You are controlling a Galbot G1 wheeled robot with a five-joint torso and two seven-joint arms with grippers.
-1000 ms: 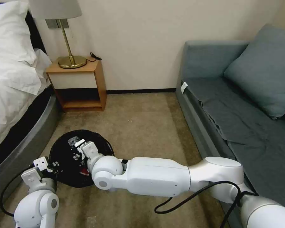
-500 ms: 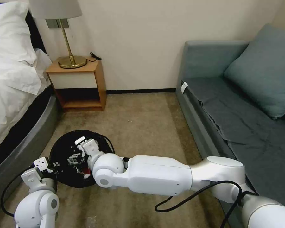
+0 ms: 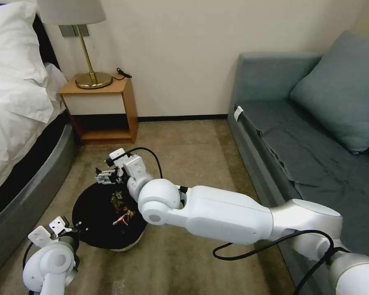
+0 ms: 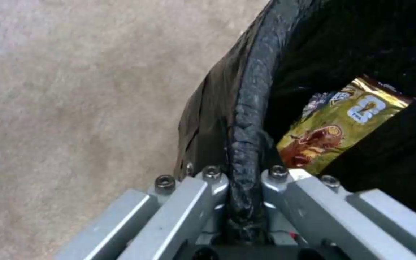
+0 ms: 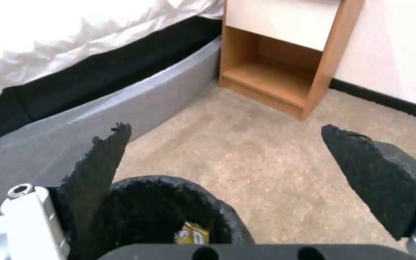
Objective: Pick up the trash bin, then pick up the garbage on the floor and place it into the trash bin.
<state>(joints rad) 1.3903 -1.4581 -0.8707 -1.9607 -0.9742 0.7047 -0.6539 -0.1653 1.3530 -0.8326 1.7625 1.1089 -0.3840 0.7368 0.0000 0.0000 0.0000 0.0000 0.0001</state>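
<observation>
Bin (image 3: 110, 241) sits on the carpet (image 3: 184, 164) between bed (image 3: 24, 192) and sofa (image 3: 299, 164), in front of the nightstand (image 3: 104, 108). Your left gripper (image 4: 244, 180) is clamped on the bin rim, one finger inside the black liner and one outside, pinching wall and bag together; in the head view it's at the bin's near-left edge (image 3: 65, 227). Right gripper (image 5: 237, 155) is above the bin's far edge, jaws spread wide, nothing between the pads (image 5: 99, 159); head view puts it at (image 3: 106, 177). Gold-brown wrapper (image 4: 336, 126) is already inside the bin, resting against the liner wall; something red-white (image 3: 121, 220) lies on the bottom too. A small whitish scrap is visible on the open carpet in the head view, nearer than the bin.

Handling, as a guess: the bin looks light, thin-walled plastic, so a rim pinch should carry it, but it will tilt from a one-sided hold. The liner is slick and crinkly and could slide on the rim; keep the pinch through both layers. Wrappers are feather-light and floppy; grab an edge, not the flat.
</observation>
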